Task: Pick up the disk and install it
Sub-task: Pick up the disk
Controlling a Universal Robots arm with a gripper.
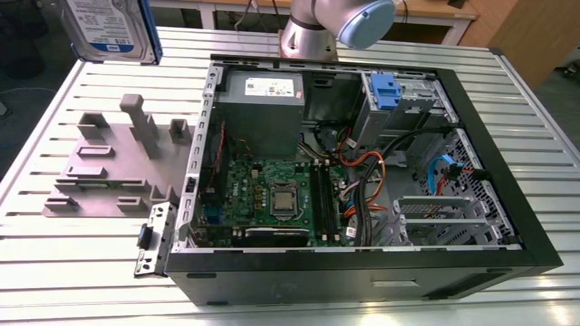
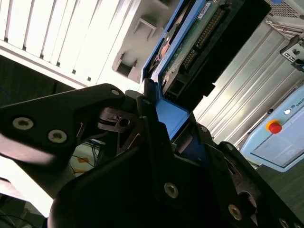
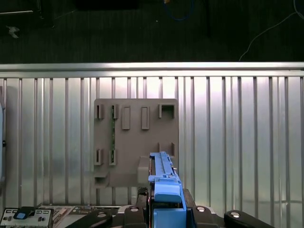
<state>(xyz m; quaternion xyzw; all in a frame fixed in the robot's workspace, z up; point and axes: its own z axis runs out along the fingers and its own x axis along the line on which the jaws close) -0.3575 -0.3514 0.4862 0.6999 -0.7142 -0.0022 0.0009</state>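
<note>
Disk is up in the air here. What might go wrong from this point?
1. The gripper grips the disk by its blue bracket at one end, so it may tilt or slip.
2. Loose cables crowd the open case and might snag the disk on its way in.

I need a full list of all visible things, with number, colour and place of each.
table: one, silver slatted, under everything
computer case: one, black, open, on the table
motherboard: one, green, inside the case
power supply: one, grey, inside the case
blue clip: one, blue, in the case's drive bay
holder plate: one, grey, on the table, at the exterior view's left of the case
disk: one, silver with blue bracket, held in the air
arm: one, grey, behind the case
gripper: one, black, shut on the disk
</note>
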